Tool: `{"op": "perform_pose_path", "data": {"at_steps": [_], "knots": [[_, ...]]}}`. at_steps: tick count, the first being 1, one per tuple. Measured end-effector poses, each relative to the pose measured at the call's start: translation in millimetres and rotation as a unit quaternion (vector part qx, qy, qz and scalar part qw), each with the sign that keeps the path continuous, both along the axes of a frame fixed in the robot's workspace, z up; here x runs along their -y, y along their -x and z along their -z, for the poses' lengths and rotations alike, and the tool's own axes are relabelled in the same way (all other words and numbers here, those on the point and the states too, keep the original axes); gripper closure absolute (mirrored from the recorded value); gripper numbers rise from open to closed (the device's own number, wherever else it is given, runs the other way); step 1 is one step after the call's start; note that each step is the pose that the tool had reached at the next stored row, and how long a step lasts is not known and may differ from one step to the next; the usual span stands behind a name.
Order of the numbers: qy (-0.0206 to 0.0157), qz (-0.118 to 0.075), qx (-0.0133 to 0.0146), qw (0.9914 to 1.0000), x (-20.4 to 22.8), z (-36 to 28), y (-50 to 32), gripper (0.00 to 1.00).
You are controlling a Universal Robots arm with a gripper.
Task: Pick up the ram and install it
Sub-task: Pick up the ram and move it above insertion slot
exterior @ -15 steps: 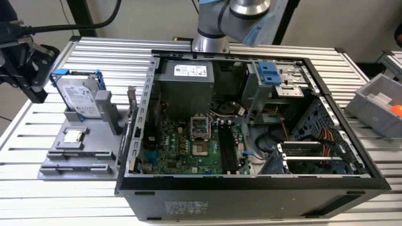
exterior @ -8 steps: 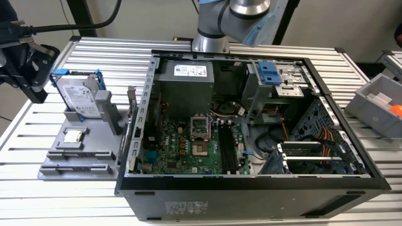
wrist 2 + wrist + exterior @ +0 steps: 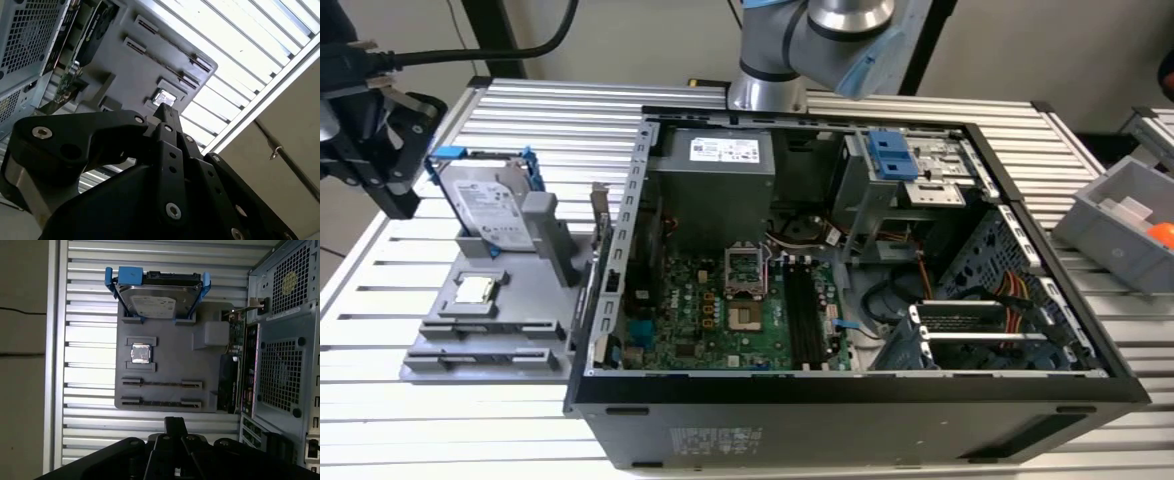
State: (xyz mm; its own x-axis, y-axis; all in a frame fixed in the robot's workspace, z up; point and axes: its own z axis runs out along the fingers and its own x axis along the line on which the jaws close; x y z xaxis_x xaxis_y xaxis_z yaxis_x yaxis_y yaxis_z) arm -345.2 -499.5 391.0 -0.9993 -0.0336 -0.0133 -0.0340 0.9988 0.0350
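Two thin dark ram sticks [image 3: 162,383] [image 3: 161,403] stand on edge in grooves of a grey holder tray [image 3: 170,365], one beside the other. My gripper [image 3: 175,426] is above the tray's edge nearest the ram, apart from both sticks, its fingers together and holding nothing. In the second wrist view the gripper [image 3: 166,114] points toward the tray. In the exterior view the black wrist assembly [image 3: 380,140] hangs at the left edge, beside the tray [image 3: 447,340]. The motherboard's black slots [image 3: 807,320] lie inside the open computer case [image 3: 854,400].
On the tray also sit a silver hard drive in a blue frame [image 3: 156,302] and a small square silver chip [image 3: 140,353]. The case wall [image 3: 280,370] rises right beside the tray. A grey bin [image 3: 1127,225] stands at the exterior view's right.
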Motion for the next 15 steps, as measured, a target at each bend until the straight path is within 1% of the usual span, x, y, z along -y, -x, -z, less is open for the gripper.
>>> {"op": "perform_pose_path", "data": {"at_steps": [8,15], "knots": [[0.0000,-0.017,0.0000,0.99985,0.0,0.0,0.0,1.00],[0.0000,-0.034,0.0000,0.99942,0.0,0.0,0.0,1.00]]}}
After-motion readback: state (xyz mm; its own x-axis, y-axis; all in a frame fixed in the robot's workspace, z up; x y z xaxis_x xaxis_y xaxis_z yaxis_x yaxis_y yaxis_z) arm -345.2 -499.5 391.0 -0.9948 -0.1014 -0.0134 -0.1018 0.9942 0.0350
